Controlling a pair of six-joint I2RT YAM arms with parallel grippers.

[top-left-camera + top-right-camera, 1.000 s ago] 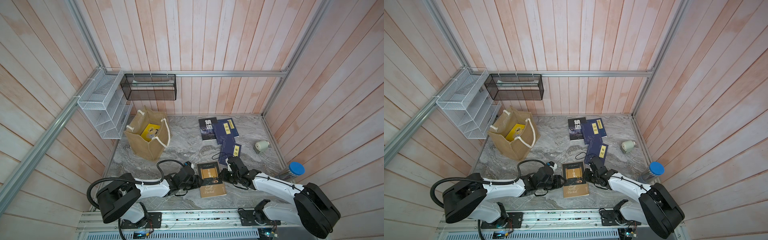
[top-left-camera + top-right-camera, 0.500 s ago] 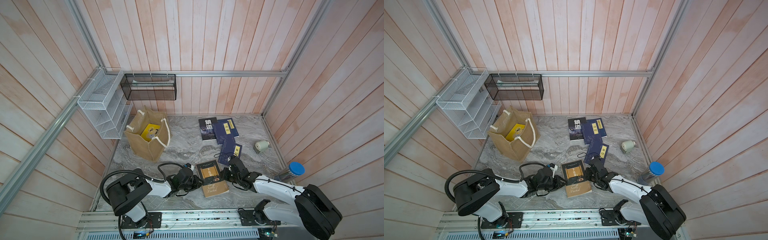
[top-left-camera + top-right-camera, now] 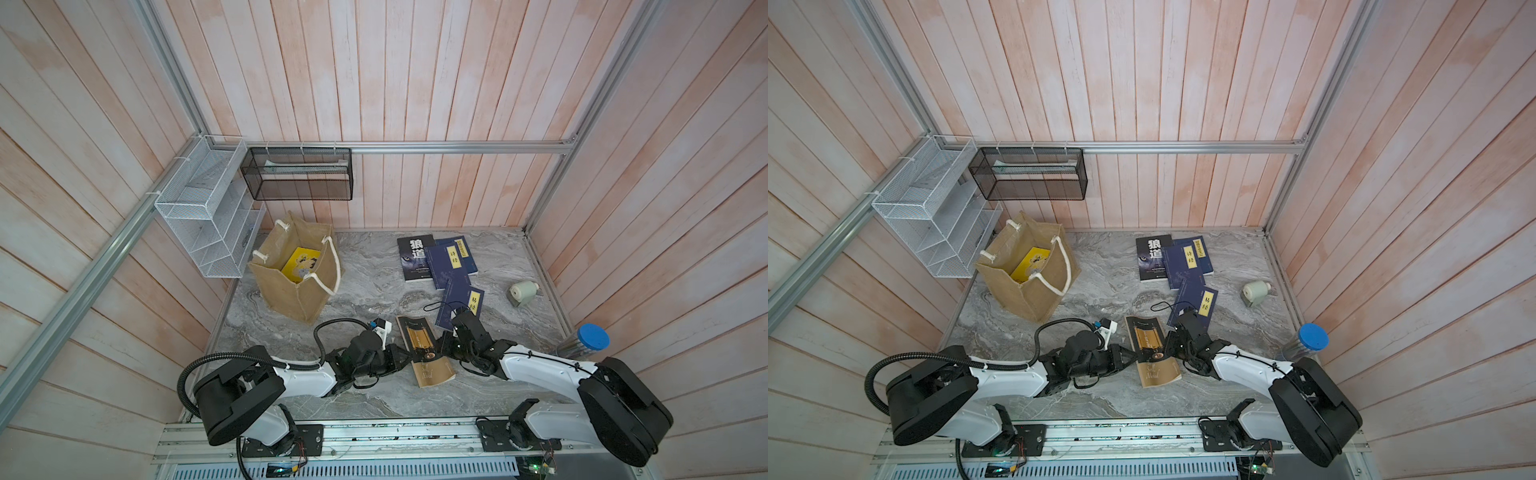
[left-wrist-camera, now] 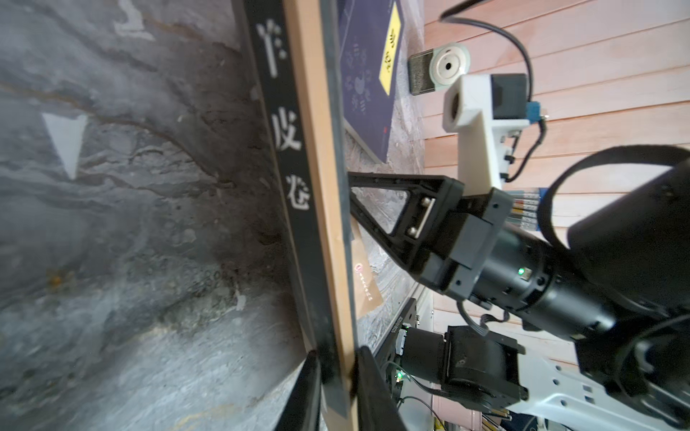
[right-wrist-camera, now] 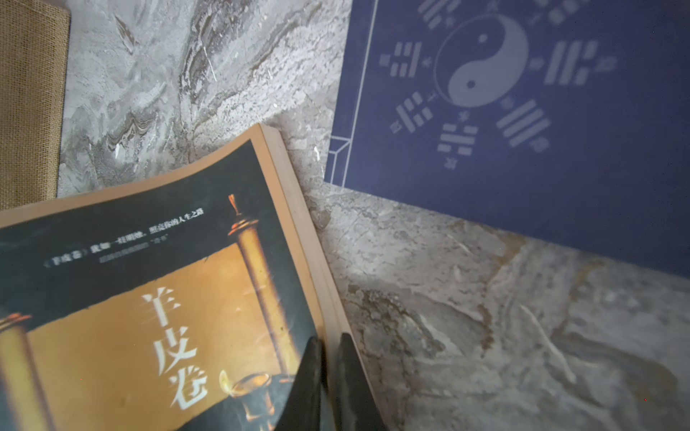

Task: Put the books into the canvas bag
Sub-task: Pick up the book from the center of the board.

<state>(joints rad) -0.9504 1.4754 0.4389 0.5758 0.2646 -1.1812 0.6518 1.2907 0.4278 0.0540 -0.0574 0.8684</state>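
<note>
You've got two matching arms: white shells on the left arm (image 3: 305,376) and right arm (image 3: 540,368), bulky black joints, a ribbed black hose (image 3: 183,384) at the left base, and a white camera mount (image 4: 474,123) beside black triangular, screw-fastened fingers (image 4: 403,179)

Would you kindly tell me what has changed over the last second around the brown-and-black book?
Both pincers closed. The left pincer now clamps the spine edge of the brown-and-black book, and the right pincer clamps its page edge. The book turned slightly. The canvas bag, navy books and black book stayed put.
</note>
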